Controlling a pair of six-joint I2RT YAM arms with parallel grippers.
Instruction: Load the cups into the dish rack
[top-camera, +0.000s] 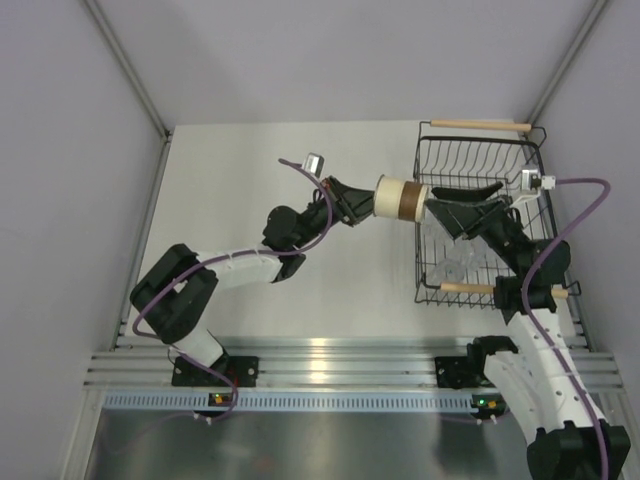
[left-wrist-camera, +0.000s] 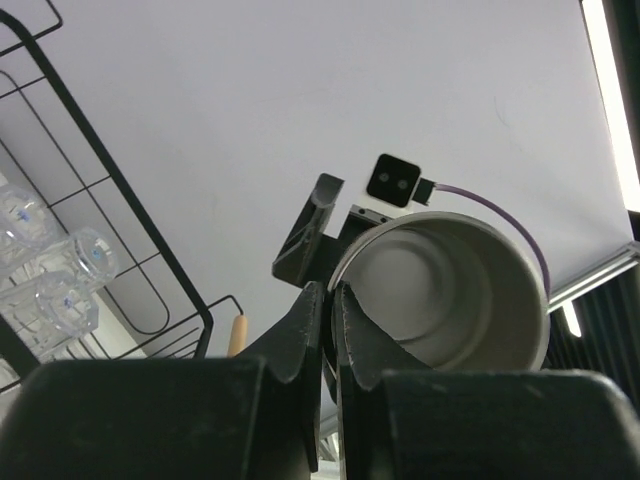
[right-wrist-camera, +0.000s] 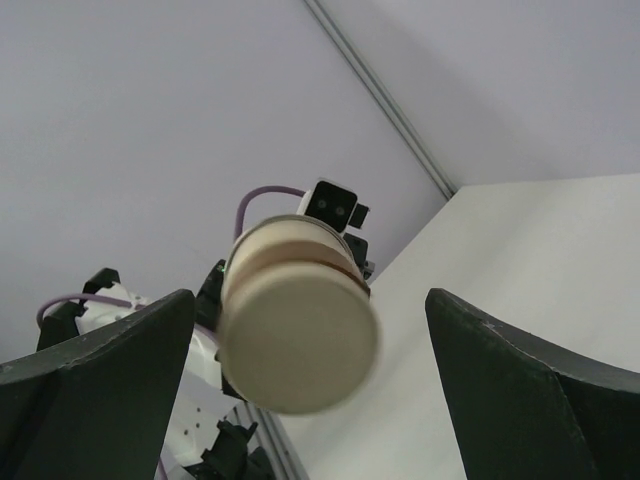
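Clear cups (left-wrist-camera: 88, 256) lie in the rack (top-camera: 480, 125); we pinch the tan cup (top-camera: 400, 199), seemingly the last, in our left gripper (top-camera: 372, 203), right gripper (top-camera: 438, 204) spread.

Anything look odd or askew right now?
Only the short tan-brown cup with a silver inside: it hangs sideways in mid-air, pinched by its rim in the left tool, base toward the open right tool, beside the black wire dish rack. Nothing spilled or damaged shows.

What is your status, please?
Left gripper shut on tan cup, sideways midair. Right gripper open, at cup's base, above rack. Clear cups in rack.
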